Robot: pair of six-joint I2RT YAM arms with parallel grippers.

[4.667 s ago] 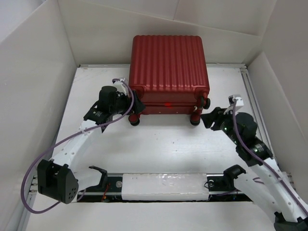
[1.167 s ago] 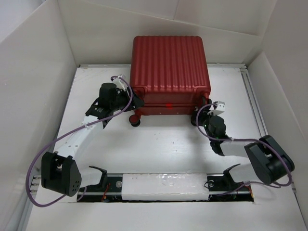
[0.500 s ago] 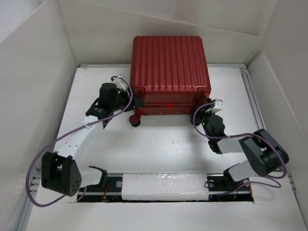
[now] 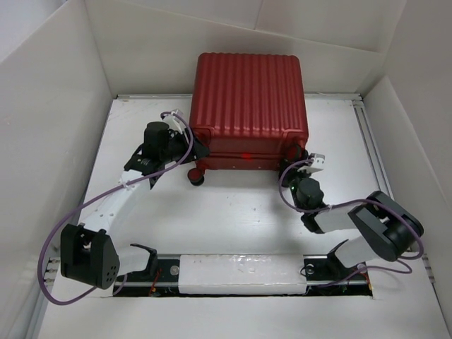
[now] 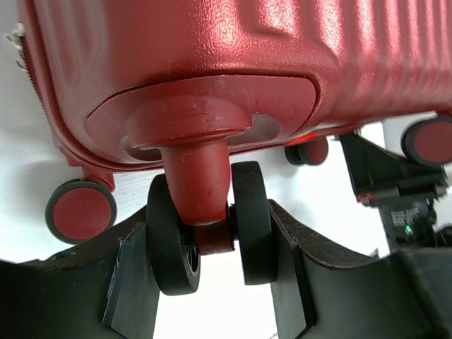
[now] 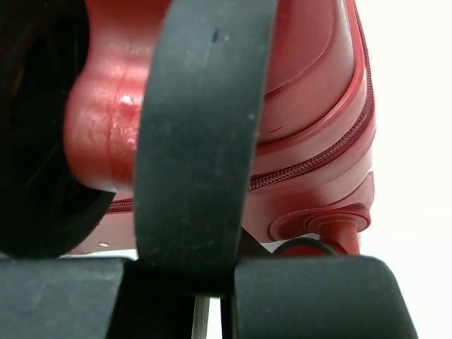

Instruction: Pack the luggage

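The luggage (image 4: 248,92), a dark red ribbed hard-shell suitcase, lies shut and flat at the back middle of the table. My left gripper (image 4: 189,157) is at its front-left corner. In the left wrist view the left gripper (image 5: 210,244) is shut on the black twin caster wheel (image 5: 253,219) under the red shell (image 5: 212,56), one finger against each disc. My right gripper (image 4: 291,171) is at the front-right wheel. In the right wrist view the right gripper (image 6: 208,300) has its fingers (image 6: 311,296) nearly together, with a black wheel tread (image 6: 198,141) right at their tips.
White cardboard walls (image 4: 49,120) close in the table on the left, back and right. A metal rail (image 4: 369,141) runs along the right side. A white-wrapped bar (image 4: 244,272) lies between the arm bases. Another red wheel (image 5: 80,212) stands left of the held one.
The right arm has moved in under the suitcase's front-right corner and its jaws have closed to a narrow gap. The left gripper stays clamped on its wheel.
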